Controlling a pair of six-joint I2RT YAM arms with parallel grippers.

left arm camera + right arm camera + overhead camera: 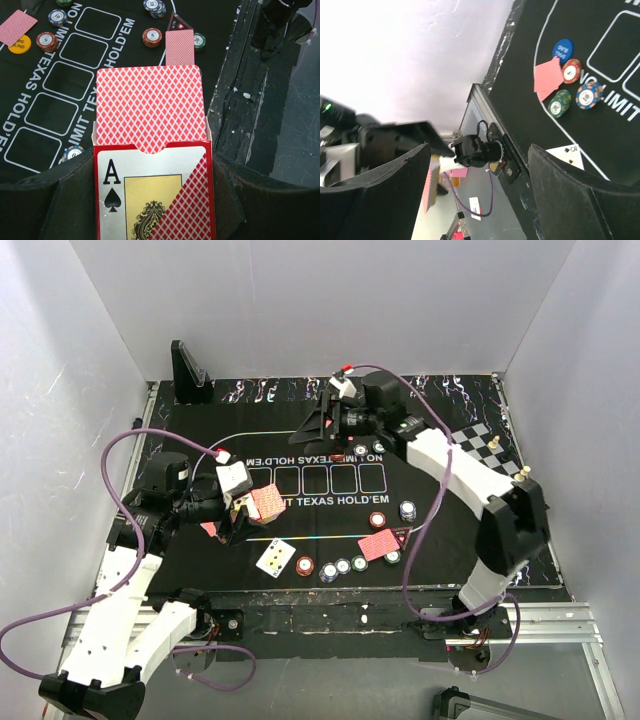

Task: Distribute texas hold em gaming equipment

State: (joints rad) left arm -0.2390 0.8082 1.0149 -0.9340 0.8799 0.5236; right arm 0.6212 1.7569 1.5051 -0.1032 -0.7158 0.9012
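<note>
Left wrist view shows the left gripper (155,200) squeezed tight on a card box (150,210) with a black ace of spades on its front. One dark finger sits on each long side of the box. The box's long side runs straight away from the wrist. Its open end points away too. A stack of red-backed cards (150,105) sticks out of that end the same way, with the backs facing up.

In the top view, the box hangs over the black mat (450,540). It is just beside the near-left end of the row of white boxes (330,480) printed on the mat. Its open end points toward that row.

On the near side of the row, a face-up card (276,557) lies flat on the mat. Its long side is tilted a little. Farther right on that same side lies one red-backed card. A curved line of poker chips (343,566) sits between the face-up card and the red-backed card. Two more chips (377,520) sit closer to the row.

The right gripper (477,150) is on the far side of the row. Its two fingers are spread wide apart, and nothing is between them.
</note>
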